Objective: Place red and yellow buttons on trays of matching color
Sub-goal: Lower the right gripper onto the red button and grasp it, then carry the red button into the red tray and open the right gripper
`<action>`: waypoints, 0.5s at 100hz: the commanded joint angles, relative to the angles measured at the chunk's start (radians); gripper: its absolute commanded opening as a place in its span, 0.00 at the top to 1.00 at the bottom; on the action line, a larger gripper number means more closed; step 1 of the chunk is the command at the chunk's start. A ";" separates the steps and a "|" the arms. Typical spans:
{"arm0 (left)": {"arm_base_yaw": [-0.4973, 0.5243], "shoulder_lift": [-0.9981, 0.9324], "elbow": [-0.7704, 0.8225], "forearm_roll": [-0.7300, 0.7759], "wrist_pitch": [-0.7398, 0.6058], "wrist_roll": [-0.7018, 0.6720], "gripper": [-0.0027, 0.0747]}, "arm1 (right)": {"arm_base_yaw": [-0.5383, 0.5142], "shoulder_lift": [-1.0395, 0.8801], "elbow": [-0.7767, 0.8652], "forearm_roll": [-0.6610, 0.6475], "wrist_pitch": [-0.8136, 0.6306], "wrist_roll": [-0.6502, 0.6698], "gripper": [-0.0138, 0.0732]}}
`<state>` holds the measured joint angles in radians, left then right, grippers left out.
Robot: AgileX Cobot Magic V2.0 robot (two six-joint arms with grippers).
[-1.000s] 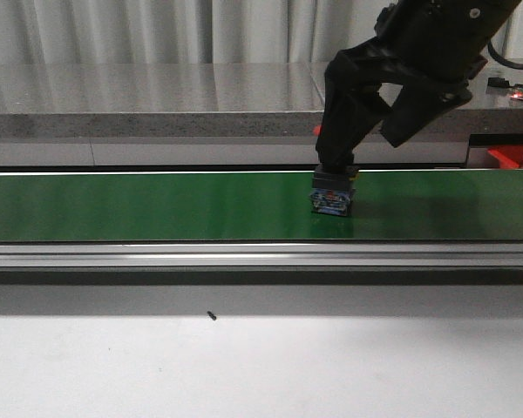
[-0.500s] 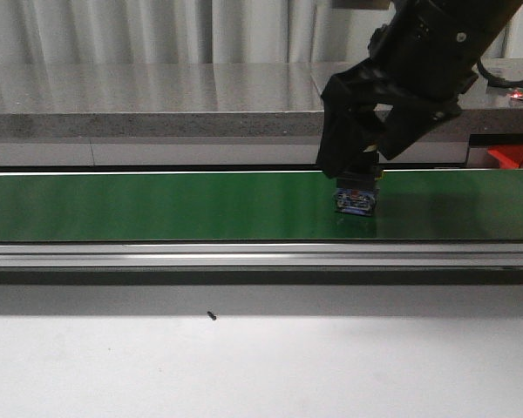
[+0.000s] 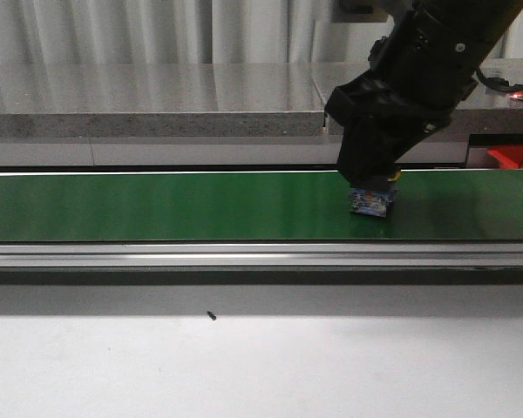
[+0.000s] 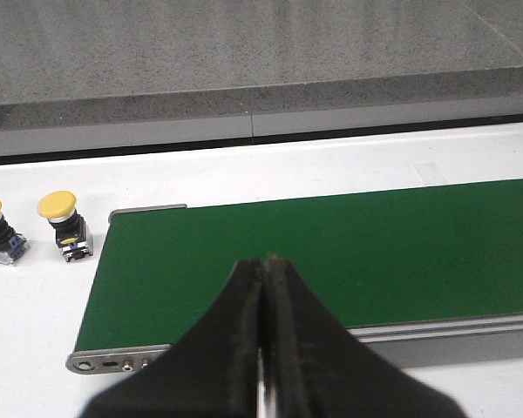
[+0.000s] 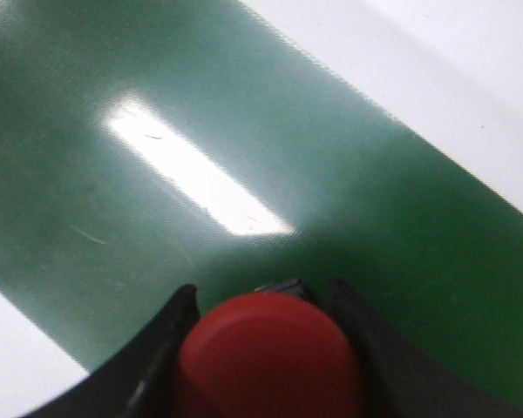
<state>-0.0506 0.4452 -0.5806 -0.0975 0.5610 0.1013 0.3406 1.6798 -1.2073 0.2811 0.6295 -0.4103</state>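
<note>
Pale curtains [image 3: 157, 30] hang behind a grey stone counter [image 3: 148, 100].

Colours of the conveyor scene.
A glossy red domed button [image 5: 270, 355] is showing above the dark green belt [image 3: 157, 205]; two yellow-capped buttons [image 4: 57, 205] are sitting on white tabletop [image 4: 35, 305].

The right arm's black tool [image 3: 372, 178] reaches down over the green conveyor belt [image 3: 157, 205], its tip right on top of a small button [image 3: 371, 201] standing on the belt. A red tray [image 3: 514, 156] shows beyond the belt. A dark speck [image 3: 211, 315] lies on the white desk [image 3: 261, 366] nearer than the belt.
</note>
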 commanded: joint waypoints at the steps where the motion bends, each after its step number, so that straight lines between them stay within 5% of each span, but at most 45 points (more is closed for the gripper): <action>1: -0.008 0.006 -0.026 -0.012 -0.077 -0.007 0.99 | -0.023 -0.051 -0.074 0.008 0.032 -0.008 0.68; 23: -0.008 0.006 -0.026 -0.012 -0.077 -0.007 0.99 | -0.163 -0.105 -0.232 0.008 0.147 -0.007 0.68; 50: -0.008 0.006 -0.026 -0.012 -0.077 -0.007 0.99 | -0.479 -0.102 -0.402 0.018 0.185 0.017 0.68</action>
<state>-0.0506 0.4452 -0.5806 -0.0975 0.5610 0.1013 -0.0521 1.6185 -1.5440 0.2811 0.8522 -0.3948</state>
